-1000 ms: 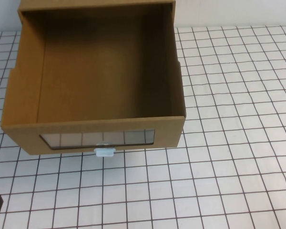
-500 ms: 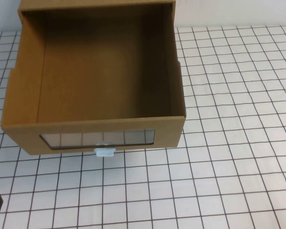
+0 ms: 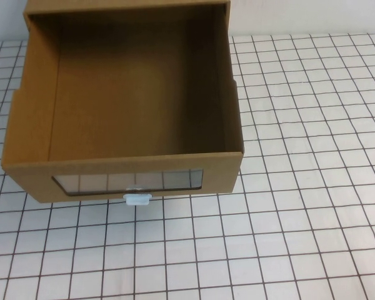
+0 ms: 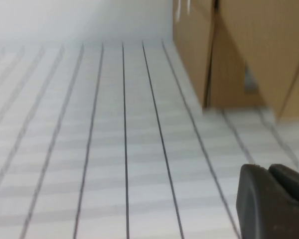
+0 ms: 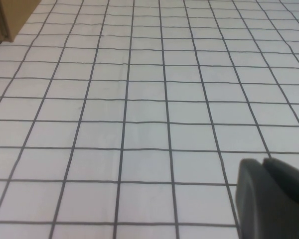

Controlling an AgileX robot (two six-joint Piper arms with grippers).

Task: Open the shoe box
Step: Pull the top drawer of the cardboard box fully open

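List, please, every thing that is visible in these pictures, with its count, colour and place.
shoe box: one, brown cardboard, open at the top, on the table's left half
window: one, clear, in the box's near wall
tab: one, white, just under the window
table: one, white with dark grid lines, under everything
left tool: one, black, shut, low above the table, box ahead of it
right tool: one, black, shut, low above the grid, away from the box

box (image 4: 239,50) blurred, left hand (image 4: 269,172), right hand (image 5: 263,164) cropped
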